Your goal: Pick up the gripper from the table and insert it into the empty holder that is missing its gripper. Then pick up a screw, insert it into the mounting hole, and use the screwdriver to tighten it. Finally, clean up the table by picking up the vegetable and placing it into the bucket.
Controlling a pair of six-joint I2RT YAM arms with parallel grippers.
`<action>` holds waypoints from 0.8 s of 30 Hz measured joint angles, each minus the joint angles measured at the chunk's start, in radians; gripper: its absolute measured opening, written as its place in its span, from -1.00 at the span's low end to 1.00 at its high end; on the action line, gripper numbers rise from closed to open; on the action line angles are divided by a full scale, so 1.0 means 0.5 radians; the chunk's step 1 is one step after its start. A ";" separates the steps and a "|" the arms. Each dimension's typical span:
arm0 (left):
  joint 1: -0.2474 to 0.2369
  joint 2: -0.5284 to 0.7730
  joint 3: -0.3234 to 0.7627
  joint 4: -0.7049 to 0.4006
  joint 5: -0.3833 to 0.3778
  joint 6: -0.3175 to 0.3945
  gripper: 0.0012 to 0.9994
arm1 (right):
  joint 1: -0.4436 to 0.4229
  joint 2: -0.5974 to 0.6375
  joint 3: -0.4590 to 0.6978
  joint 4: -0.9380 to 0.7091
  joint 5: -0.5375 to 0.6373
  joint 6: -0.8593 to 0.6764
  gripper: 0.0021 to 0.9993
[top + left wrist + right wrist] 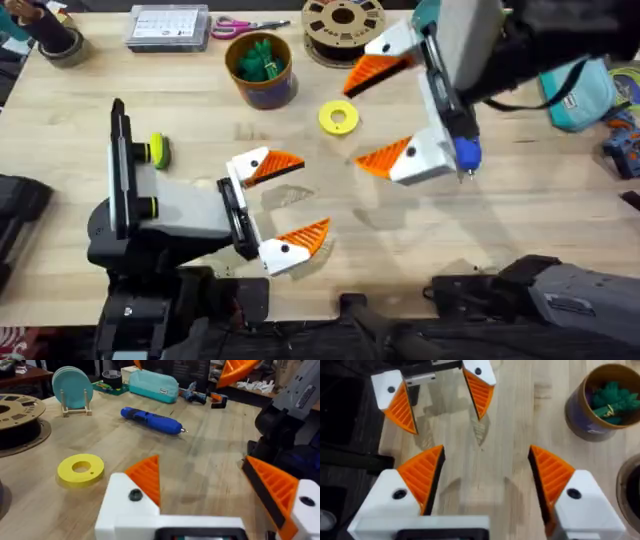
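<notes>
Looks like this one's basically wrapped up. Both arms have all their orange tips on: the left hand (283, 205) sits low over the bench (520, 215) with its two fingers spread wide and nothing between them, and the right hand (385, 105) hangs higher up, also wide open and empty. So I'd guess the loose gripper is already seated in the holder, though I can't tell which mount was the bare one, and I can't make out a screw anywhere.

The screwdriver (151, 419) is lying flat on the wood, off to the right arm's side, not in either hand. The bucket (260, 70) stands toward the far edge, and the green vegetable (611, 400) is already inside it. My read: nothing left to do except maybe back the arms off.

The bench is pale butcher block, fairly tidy. There's a yellow ring (339, 117) near the middle, a brown filament spool (343, 20) by the far edge, plus scissors (240, 25) and a grey parts box (168, 27). A teal pouch (152, 386) and some teal plates on a rack (73, 387) sit further off.
</notes>
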 joint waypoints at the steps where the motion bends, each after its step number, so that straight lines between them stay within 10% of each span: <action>1: 0.000 0.000 0.000 0.000 0.000 -0.001 0.97 | -0.027 -0.014 -0.051 0.021 -0.051 -0.043 1.00; 13: 0.000 0.000 0.000 0.000 0.000 0.000 0.97 | -0.353 -0.018 -0.396 0.019 -0.684 -0.776 1.00; 24: 0.000 0.000 0.000 0.000 0.000 0.000 0.97 | -0.470 0.112 -0.403 0.031 -0.669 -0.816 1.00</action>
